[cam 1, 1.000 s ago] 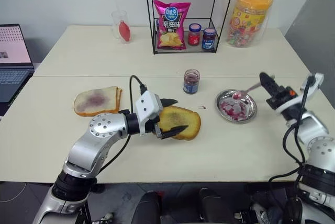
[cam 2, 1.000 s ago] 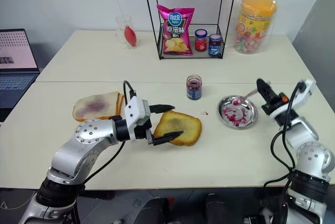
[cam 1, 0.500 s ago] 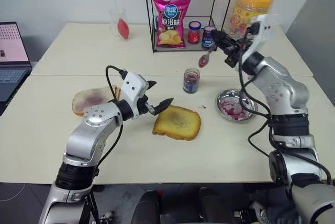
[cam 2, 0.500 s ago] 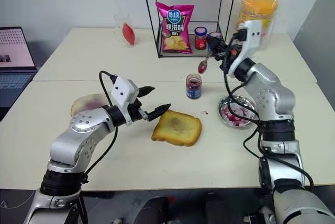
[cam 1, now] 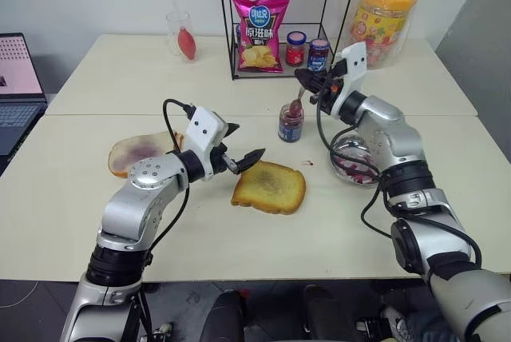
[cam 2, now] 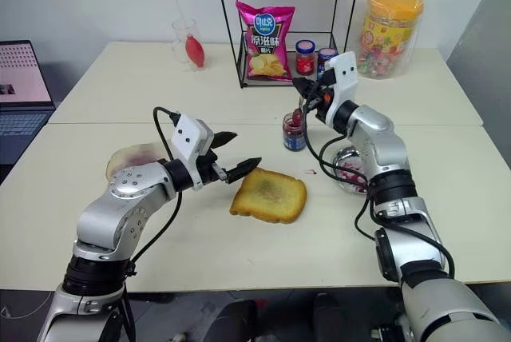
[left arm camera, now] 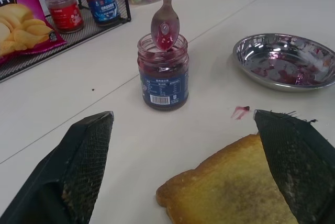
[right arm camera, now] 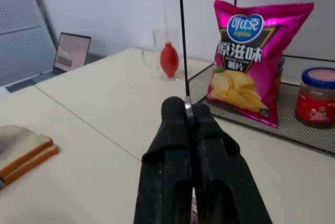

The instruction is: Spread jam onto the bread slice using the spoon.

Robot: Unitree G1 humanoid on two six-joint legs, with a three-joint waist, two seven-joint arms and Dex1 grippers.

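The jam jar (cam 1: 291, 122), small clear glass with a blue label, stands open at mid-table. My right gripper (cam 1: 309, 80) is shut on the handle of the silver spoon (left arm camera: 166, 20). The spoon hangs bowl-down, with its jam-smeared bowl right at the jar's mouth. The golden-brown bread slice (cam 1: 271, 188) lies flat nearer the front. My left gripper (cam 1: 246, 142) is open, raised just left of the bread's far left corner and holding nothing. Its two black fingers (left arm camera: 86, 150) frame the jar and the bread.
A steel dish (left arm camera: 242, 51) smeared with jam sits right of the jar, under my right forearm. A small jam spot (left arm camera: 239, 111) marks the table. A paler slice with a purple smear (cam 1: 140, 153) lies at left. A wire rack (cam 1: 275, 77) holds a chip bag and two lidded jars.
My right arm swung up and left from the steel dish, bringing the spoon over to the jam jar. My left gripper drew back off the bread, then held still.
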